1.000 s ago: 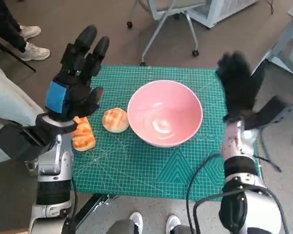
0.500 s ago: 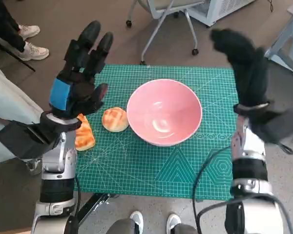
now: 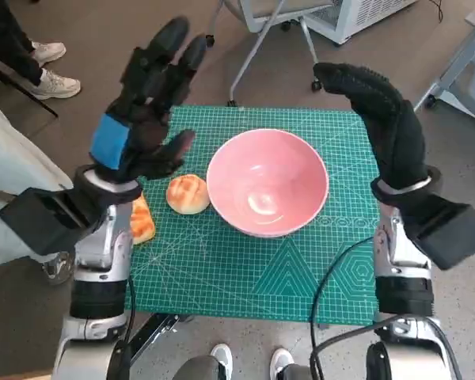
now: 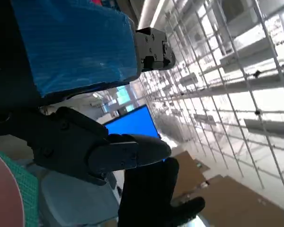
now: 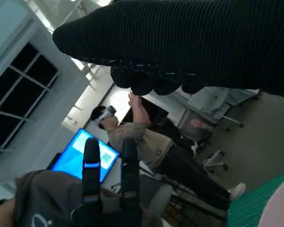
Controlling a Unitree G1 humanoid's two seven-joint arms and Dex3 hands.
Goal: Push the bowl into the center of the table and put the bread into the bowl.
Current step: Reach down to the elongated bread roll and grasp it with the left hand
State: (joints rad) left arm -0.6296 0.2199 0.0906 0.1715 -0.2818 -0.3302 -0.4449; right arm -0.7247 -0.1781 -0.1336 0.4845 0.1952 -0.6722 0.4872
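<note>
While raised above the green cutting mat, both held clear of every object. Left hand: fingers spread and extended, nothing gripped, positioned over the mat's left edge, above the bread. Right hand: knitted glove, fingers extended and slightly arched, nothing gripped, positioned over the mat's far right corner, apart from the bowl. Pink bowl: upright, nothing inside, resting near the middle of the mat. Round bun: on the mat, just beside the bowl's left rim; contact cannot be determined. Elongated golden bread: at the mat's left edge, partly hidden under the left wrist. Person wearing a headset: visible in the right wrist view, beside a blue screen. Office chair base: beyond the table. White shoes: at the near table edge.
</note>
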